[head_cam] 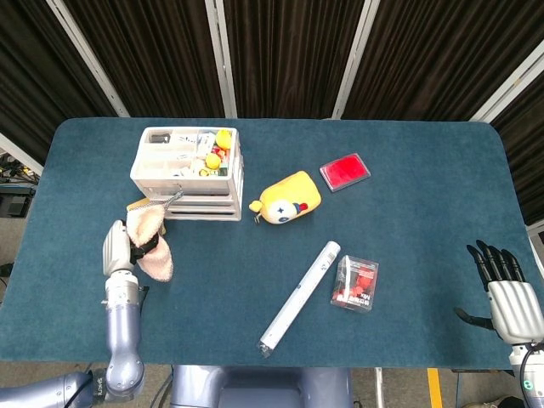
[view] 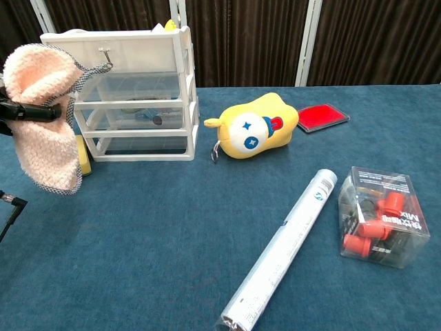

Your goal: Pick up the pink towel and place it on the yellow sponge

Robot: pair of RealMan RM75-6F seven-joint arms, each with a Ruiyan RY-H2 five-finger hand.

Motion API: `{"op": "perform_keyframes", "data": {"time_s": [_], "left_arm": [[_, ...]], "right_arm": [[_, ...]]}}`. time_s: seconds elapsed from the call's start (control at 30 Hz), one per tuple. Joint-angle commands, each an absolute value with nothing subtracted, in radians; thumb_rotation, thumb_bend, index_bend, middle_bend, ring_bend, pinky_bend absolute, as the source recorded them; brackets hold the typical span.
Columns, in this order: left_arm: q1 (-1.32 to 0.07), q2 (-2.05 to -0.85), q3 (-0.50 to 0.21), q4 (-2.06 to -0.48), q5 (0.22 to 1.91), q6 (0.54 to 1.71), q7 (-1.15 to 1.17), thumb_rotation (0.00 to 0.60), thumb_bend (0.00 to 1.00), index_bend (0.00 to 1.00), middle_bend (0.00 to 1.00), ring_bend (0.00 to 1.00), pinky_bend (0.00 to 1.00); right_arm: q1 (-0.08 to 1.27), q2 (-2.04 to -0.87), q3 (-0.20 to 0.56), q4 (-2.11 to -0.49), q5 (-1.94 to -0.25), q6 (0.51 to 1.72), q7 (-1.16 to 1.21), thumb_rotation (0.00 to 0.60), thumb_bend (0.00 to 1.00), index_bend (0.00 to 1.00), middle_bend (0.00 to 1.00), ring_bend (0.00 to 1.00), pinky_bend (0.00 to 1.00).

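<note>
The pink towel [head_cam: 150, 240] hangs in the air, held by my left hand [head_cam: 119, 246] near the table's left edge. In the chest view the pink towel [view: 45, 117] drapes over a dark finger [view: 27, 112] and covers most of the yellow sponge [view: 84, 154], of which only a thin edge shows. From above, a sliver of the yellow sponge [head_cam: 137, 204] peeks out beside the drawer unit. My right hand [head_cam: 508, 293] hovers above the table's right front corner, fingers apart and holding nothing.
A white drawer unit [head_cam: 189, 174] with small items on top stands right behind the sponge. A yellow plush toy [head_cam: 287, 198], a red pad [head_cam: 344, 171], a white tube [head_cam: 299, 297] and a clear box of red parts [head_cam: 355, 283] lie to the right.
</note>
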State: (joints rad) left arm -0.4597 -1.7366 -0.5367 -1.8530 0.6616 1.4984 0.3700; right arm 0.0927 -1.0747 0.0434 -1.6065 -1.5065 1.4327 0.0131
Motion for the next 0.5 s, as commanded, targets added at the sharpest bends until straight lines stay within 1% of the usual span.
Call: {"op": "perform_keyframes", "data": {"time_s": [0.03, 0.5], "left_arm": [[-0.46, -1.736, -0.535, -1.851, 0.661, 1.499, 0.364, 0.6, 0.68, 1.0, 0.84, 0.75, 0.74], [-0.462, -1.721, -0.53, -1.845, 0.65, 1.497, 0.342, 0.6, 0.68, 1.0, 0.84, 0.75, 0.74]], "right_arm": [[0.093, -1.074, 0.043, -1.607, -1.507, 1.433, 0.014, 0.6, 0.01, 0.0, 0.0, 0.0, 0.0], [0.093, -1.074, 0.044, -1.609, -1.506, 1.433, 0.013, 0.6, 0.01, 0.0, 0.0, 0.0, 0.0]]}}
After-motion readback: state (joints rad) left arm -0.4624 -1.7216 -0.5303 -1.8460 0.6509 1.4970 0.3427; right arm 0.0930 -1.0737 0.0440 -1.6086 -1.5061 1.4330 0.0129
